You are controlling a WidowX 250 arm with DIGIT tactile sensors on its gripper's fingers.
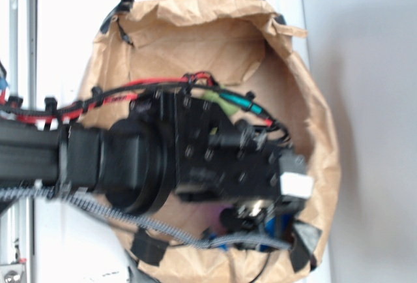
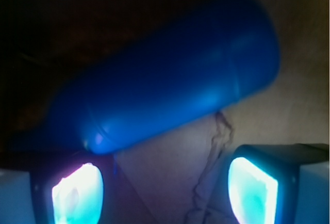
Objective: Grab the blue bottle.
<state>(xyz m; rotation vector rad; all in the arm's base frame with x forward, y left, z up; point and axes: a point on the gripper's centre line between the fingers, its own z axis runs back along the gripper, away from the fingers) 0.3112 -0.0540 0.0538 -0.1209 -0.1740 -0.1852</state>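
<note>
Since the blue bottle lies tilted on its side on the brown paper, ahead of the fingertips rather than between them, we judge the main risk a miss. The hand stands apart, holding nothing. If it closes here, the pads catch paper only; a glancing touch could roll the smooth body away.

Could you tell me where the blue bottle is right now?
In the wrist view the blue bottle lies on its side on brown paper, just beyond the open end effector. In the exterior view the arm hides nearly all of it inside the paper bag.
</note>
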